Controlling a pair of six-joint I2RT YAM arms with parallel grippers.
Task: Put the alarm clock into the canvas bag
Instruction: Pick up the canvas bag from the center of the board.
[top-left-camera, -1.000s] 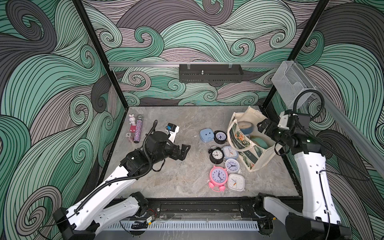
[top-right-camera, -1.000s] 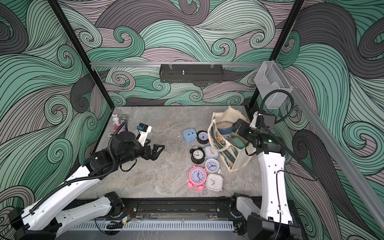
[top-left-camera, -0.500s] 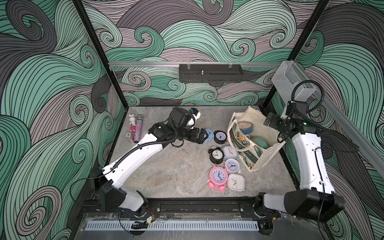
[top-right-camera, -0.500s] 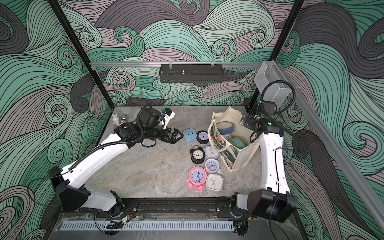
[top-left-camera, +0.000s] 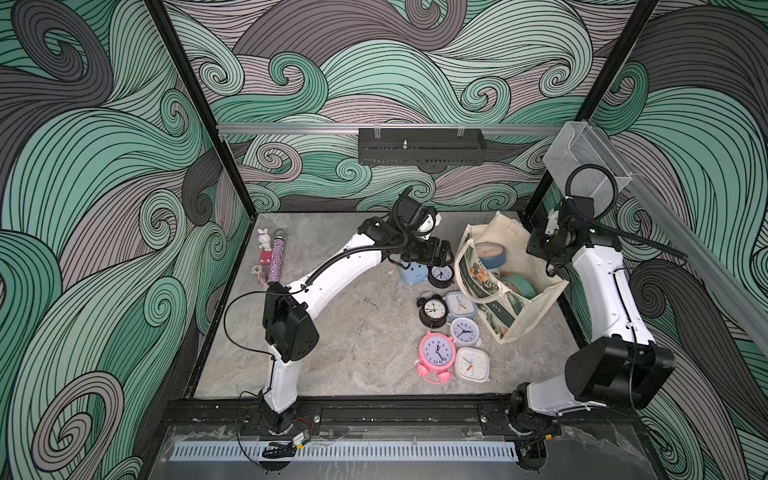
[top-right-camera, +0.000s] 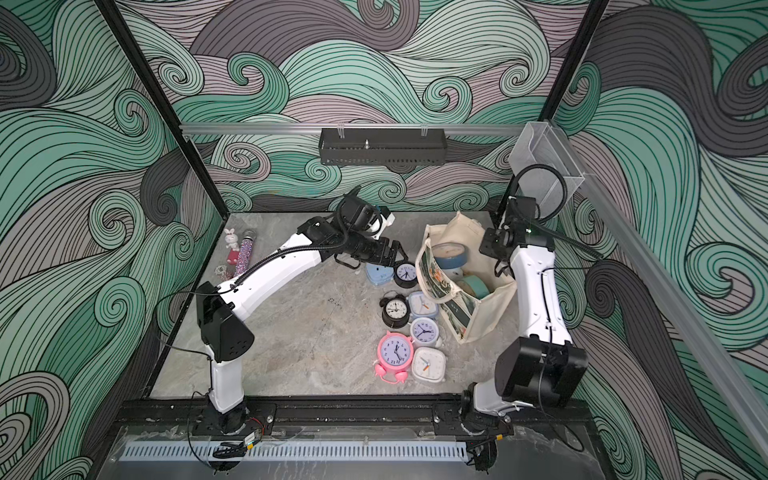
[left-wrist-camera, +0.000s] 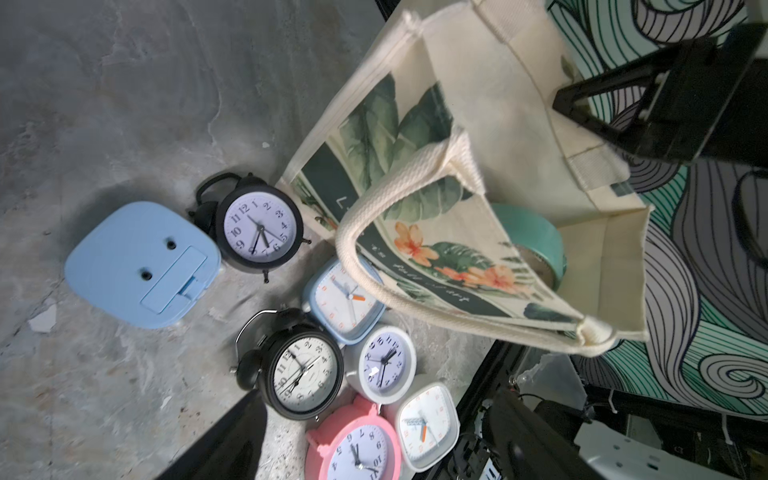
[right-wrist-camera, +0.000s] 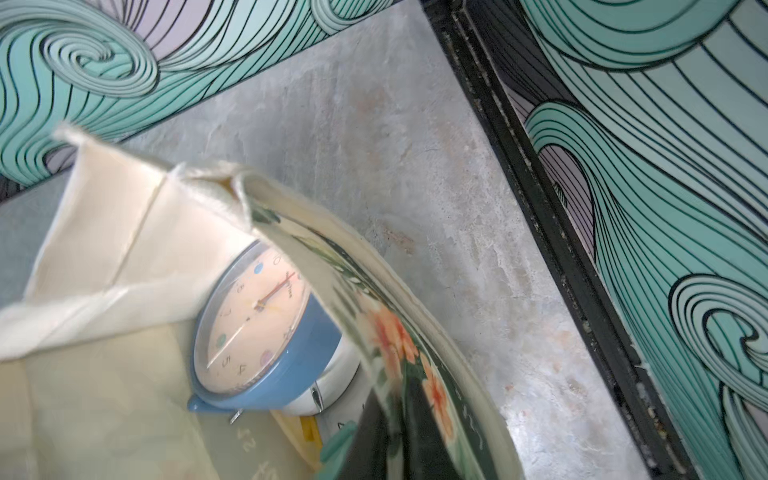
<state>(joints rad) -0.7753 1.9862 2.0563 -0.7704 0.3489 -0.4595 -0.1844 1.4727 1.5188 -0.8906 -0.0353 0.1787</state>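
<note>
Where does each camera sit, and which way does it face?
Both top views: overhead near the arm bases, looking down on table, both arms, canvas bag.
Left wrist: left arm, facing down at clocks and bag; two fingers show.
Right wrist: right arm, facing into bag at blue clock; own body unclear.
All share the bag.

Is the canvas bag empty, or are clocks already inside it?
Not empty: the canvas bag holds a blue-rimmed clock and a teal round object.
</note>
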